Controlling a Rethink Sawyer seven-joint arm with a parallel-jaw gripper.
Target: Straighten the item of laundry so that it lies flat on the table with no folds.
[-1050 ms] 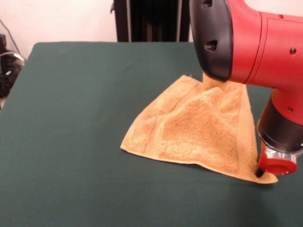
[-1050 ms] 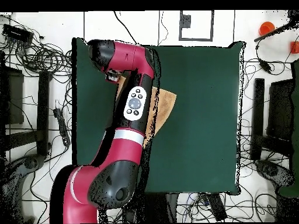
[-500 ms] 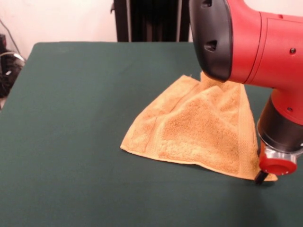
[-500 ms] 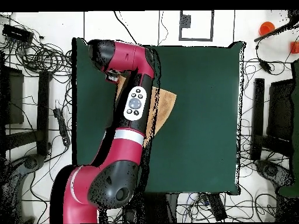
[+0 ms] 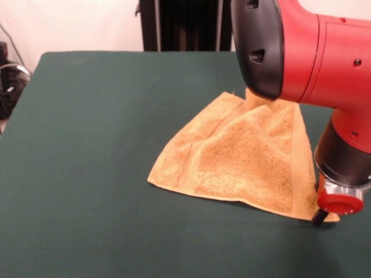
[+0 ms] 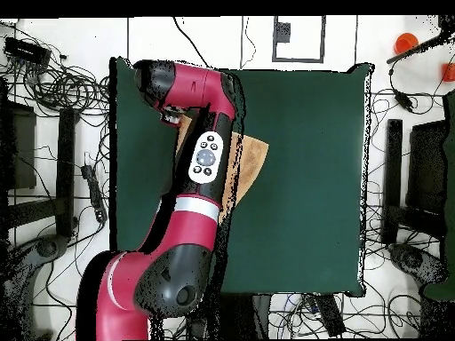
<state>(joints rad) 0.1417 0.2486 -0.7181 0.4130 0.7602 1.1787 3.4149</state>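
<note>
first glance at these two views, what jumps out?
The red and black arm fills the front view's upper right, and in the overhead view it lies over the table's left part. Under it, a golden towel lies on the green table, still rumpled with a ridge running up it, not flat. The gripper is down at the towel's near right corner; it is open.

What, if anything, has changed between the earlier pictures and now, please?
The gripper stayed in place at the towel's near right corner. The towel's outline on the table looks unchanged; it is still partly bunched under the arm. The gripper opened and released the towel's corner.
</note>
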